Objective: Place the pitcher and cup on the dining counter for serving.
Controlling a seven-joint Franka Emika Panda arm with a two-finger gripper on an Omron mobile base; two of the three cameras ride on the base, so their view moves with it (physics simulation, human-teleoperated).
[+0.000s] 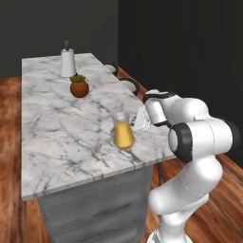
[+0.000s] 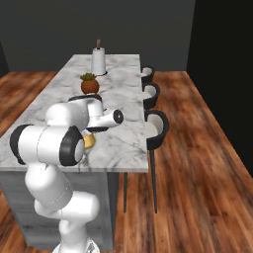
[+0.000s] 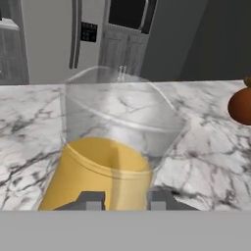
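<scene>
Hand view: gripper (image 3: pixel 125 200) sits right at the pitcher (image 3: pixel 110 152). Both finger tips (image 3: pixel 89 199) poke up at the bottom of the view, hard against the amber-filled lower body of the glass. Jaws are narrowed, one tip either side of the pitcher's midline. Can't tell whether they actually pinch the glass or just stand in front of it.

Pitcher is tilted on the dining counter (image 1: pixel 61 137), near the end closest to the robot and toward the stool-side edge. In the left base view the pitcher (image 1: pixel 124 132) stands just in front of the white wrist, liquid filling the wide base, clear neck above. In the right base view the arm covers most of it; only a yellow sliver of the pitcher (image 2: pixel 90 142) shows under the forearm.

Mid counter: round brown plant pot (image 1: pixel 79 88) with green leaves, well apart from the pitcher. It also clips the right edge of the hand view (image 3: pixel 241 105).

Far end of the counter: white paper towel roll (image 1: pixel 68 62) on an upright holder.

Right side of the island: three dark stools (image 2: pixel 156 129) with pale seats tucked along the edge, wood floor beyond.

Behind the counter in the hand view: grey fridge doors (image 3: pixel 59 39) and pale cabinets.
</scene>
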